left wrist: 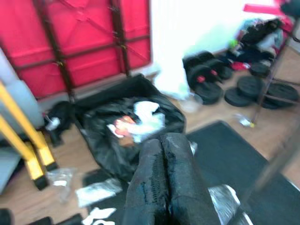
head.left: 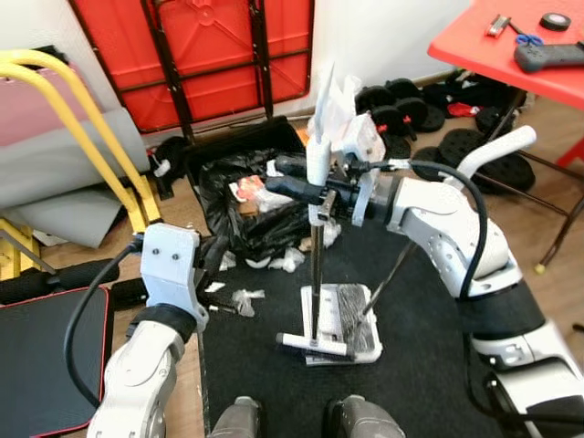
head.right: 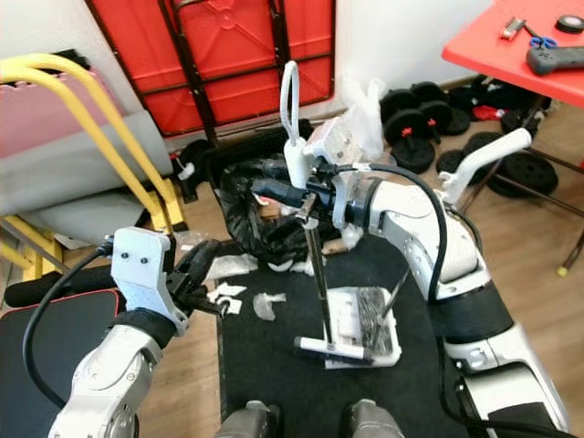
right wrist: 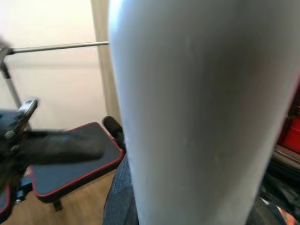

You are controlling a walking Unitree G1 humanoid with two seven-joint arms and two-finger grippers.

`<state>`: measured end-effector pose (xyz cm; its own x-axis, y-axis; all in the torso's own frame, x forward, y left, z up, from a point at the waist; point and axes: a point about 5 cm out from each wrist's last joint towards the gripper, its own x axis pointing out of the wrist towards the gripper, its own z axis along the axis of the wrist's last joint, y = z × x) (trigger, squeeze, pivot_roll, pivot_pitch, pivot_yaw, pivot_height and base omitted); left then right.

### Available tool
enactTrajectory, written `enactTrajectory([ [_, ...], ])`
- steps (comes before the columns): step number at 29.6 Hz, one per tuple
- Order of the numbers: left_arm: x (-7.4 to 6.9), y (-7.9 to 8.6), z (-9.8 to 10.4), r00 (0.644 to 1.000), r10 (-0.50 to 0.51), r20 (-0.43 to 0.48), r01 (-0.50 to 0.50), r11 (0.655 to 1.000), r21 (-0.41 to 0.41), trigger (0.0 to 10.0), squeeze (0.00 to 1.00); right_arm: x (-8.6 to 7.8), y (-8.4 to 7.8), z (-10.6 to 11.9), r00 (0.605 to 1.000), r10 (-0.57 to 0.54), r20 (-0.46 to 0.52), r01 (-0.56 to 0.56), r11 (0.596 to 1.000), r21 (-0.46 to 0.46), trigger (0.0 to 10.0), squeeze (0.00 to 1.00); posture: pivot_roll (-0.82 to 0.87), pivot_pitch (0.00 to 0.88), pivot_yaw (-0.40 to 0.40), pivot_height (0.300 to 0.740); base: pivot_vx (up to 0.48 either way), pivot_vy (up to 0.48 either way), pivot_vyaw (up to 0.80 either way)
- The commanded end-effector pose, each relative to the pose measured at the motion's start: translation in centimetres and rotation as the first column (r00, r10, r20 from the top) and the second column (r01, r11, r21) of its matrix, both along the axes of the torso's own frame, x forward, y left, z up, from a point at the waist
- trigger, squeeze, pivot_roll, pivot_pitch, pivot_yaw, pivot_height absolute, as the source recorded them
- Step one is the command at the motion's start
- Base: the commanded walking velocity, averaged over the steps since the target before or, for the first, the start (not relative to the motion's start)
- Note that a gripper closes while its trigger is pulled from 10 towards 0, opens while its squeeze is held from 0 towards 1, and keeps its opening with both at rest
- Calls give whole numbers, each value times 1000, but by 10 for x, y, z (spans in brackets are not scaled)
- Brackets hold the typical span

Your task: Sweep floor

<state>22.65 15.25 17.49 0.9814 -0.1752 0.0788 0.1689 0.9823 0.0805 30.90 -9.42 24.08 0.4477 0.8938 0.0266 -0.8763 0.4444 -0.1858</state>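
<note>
- Gripping the broom handle [head.left: 316, 260], the right gripper [head.left: 294, 187] has its black fingers clamped around the white grip at the top (that grip fills the right wrist view [right wrist: 197, 112]).
- Broom stands near upright, its head resting in the dustpan [head.left: 339, 324] on the black mat [head.left: 420, 365].
- Left gripper [head.right: 203, 262] is held up in the air by the mat's left edge, fingers pressed together, holding nothing.
- White scraps [head.right: 265, 304] lie on the mat between left gripper and dustpan.
- Black trash bag [head.left: 246, 205] is open just beyond the mat, with litter inside.
</note>
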Motion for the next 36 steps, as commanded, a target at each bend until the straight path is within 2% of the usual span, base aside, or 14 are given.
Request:
enactTrajectory([
  [1,3,12,-3,992,128,7,-128,992,-23,10000,0,-16,8,3,993,105,45,-104,994,-28,10000,0,-136,0,-9,740,300,0,800],
  [3,6,12,-1,993,119,24,-118,992,-53,10000,0,-25,7,-2,986,167,27,-165,984,-72,10000,0,-137,0,-8,740,150,0,800],
  [5,8,12,0,993,113,34,-111,991,-68,10000,0,-26,6,-4,983,182,19,-180,980,-80,10000,0,-136,0,-8,740,0,0,800],
  [11,12,8,-3,994,106,32,-104,993,-49,10000,0,-30,5,-17,979,204,-4,-204,973,-112,10000,0,-131,0,-2,740,0,0,800],
  [21,13,7,-7,995,101,25,-100,994,-49,10000,0,-31,3,-19,976,218,-8,-218,969,-114,10000,0,-128,0,1,740,0,0,800],
  [26,15,3,-12,996,84,22,-83,996,-32,10000,0,-35,4,-19,963,269,-9,-269,957,-108,10000,0,-132,0,2,740,0,0,800],
  [36,17,-2,-18,997,70,19,-70,998,-4,10000,0,-27,1,-28,980,196,-30,-198,977,-85,10000,0,-136,0,1,740,0,0,800],
])
